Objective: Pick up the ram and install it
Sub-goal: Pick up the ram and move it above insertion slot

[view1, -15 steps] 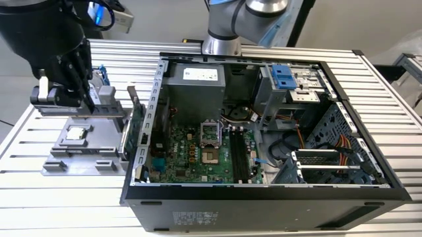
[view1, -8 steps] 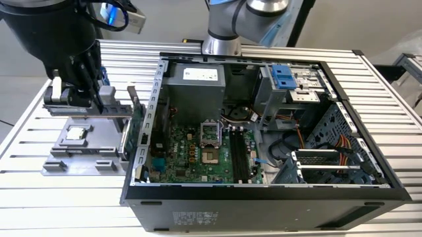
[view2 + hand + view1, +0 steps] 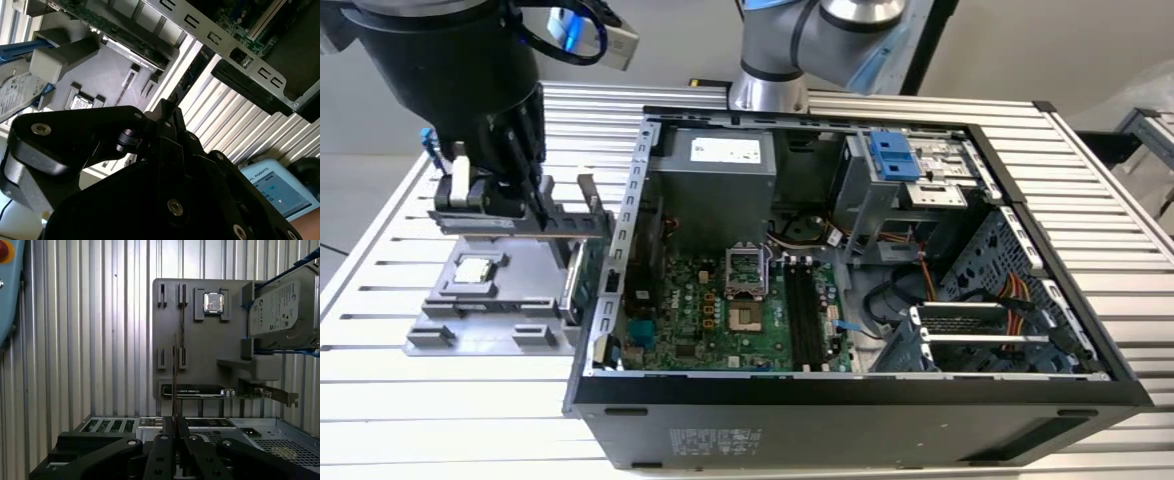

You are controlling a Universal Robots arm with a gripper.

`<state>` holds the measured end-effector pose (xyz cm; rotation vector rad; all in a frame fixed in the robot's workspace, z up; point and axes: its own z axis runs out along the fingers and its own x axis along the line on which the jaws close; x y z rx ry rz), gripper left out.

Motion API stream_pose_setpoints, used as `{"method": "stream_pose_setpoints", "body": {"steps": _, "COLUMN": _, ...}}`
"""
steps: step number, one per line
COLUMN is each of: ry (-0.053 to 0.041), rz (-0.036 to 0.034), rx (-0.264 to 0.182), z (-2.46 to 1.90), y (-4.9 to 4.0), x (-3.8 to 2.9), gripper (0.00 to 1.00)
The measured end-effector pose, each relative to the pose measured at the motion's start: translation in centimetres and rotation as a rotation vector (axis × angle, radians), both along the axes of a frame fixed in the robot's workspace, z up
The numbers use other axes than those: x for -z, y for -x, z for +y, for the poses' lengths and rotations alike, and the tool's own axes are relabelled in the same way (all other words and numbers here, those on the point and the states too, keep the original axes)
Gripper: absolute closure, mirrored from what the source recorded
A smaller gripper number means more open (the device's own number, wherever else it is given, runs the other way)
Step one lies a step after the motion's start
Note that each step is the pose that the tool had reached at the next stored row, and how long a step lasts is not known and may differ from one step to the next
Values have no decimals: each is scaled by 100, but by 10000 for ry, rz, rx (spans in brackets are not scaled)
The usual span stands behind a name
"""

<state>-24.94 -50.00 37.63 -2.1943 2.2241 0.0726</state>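
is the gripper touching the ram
Touching. In the first wrist view the gripper clamps the thin ram, seen edge-on, with no gap either side.

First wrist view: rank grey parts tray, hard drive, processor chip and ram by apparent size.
1. grey parts tray
2. hard drive, cut off by the frame
3. processor chip and ram, the ram seen edge-on near the camera: not rankable against each other

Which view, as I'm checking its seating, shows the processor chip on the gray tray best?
The first wrist view: the processor chip faces the camera squarely, with nothing in front. The exterior view shows it at a slant; the second wrist view catches part of it.
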Motion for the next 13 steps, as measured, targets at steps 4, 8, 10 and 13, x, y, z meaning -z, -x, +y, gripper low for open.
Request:
{"method": "stream_pose_setpoints", "body": {"steps": 4, "ry": 0, "rz": 0, "rx": 83, "z": 0, "y": -63, "x": 0, "gripper": 100}}
{"method": "stream_pose_setpoints", "body": {"steps": 8, "ry": 0, "rz": 0, "rx": 206, "z": 0, "y": -109, "x": 0, "gripper": 100}}
{"method": "stream_pose_setpoints", "body": {"steps": 10, "ry": 0, "rz": 0, "rx": 290, "z": 0, "y": -126, "x": 0, "gripper": 100}}
{"method": "stream_pose_setpoints", "body": {"steps": 13, "ry": 1, "rz": 1, "rx": 426, "z": 0, "y": -149, "x": 0, "gripper": 100}}
